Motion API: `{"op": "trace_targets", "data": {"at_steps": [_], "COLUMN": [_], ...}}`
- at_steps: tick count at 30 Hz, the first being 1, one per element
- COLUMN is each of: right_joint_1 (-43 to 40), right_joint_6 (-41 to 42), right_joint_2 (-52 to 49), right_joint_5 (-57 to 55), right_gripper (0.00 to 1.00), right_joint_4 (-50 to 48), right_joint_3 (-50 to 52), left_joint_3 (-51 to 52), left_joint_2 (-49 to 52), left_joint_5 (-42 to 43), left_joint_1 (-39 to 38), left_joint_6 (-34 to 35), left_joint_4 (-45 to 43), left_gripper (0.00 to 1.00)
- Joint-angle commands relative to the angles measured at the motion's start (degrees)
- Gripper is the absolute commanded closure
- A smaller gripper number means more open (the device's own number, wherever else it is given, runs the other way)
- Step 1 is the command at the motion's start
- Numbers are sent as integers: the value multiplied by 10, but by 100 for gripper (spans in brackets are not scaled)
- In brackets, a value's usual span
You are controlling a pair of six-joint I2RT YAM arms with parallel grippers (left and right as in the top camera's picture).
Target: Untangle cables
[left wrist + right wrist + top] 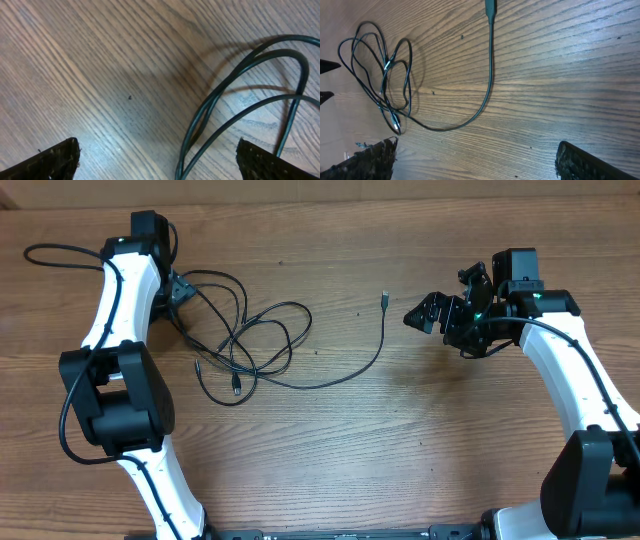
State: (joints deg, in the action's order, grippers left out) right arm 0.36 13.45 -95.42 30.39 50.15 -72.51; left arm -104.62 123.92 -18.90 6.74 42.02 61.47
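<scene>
The cables [245,340] lie in tangled loops on the wooden table left of centre. One long strand curves right and ends in a small plug [385,298]. My left gripper [178,292] is at the tangle's upper left edge, open, with cable strands [240,95] passing below its fingertips [157,160] but not pinched. My right gripper [432,315] is open and empty, to the right of the plug. The right wrist view shows the tangle [385,80] at left, the plug [490,7] at the top, and bare wood between my fingers [475,157].
The wooden table [400,440] spreads all around. A thick black arm wire [60,255] loops at the far left beside the left arm. The arm bases stand at the front left and front right.
</scene>
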Motion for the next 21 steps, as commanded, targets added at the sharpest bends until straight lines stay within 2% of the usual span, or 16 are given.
{"op": "trace_targets", "data": {"at_steps": [1, 18, 21], "right_joint_1": [-4, -4, -4], "right_joint_6": [-4, -4, -4], "right_joint_2": [-3, -3, -3], "right_joint_5": [-4, -4, -3], "right_gripper": [0, 0, 0], "right_joint_4": [-3, -3, -3], "right_joint_3": [2, 2, 2], "left_joint_3": [-4, -4, -4], "left_joint_2": [28, 77, 77], "left_joint_5": [0, -1, -1], "left_joint_1": [-3, -2, -2], "left_joint_6": [0, 0, 0], "left_joint_4": [-4, -11, -13], "left_gripper": [0, 0, 5]}}
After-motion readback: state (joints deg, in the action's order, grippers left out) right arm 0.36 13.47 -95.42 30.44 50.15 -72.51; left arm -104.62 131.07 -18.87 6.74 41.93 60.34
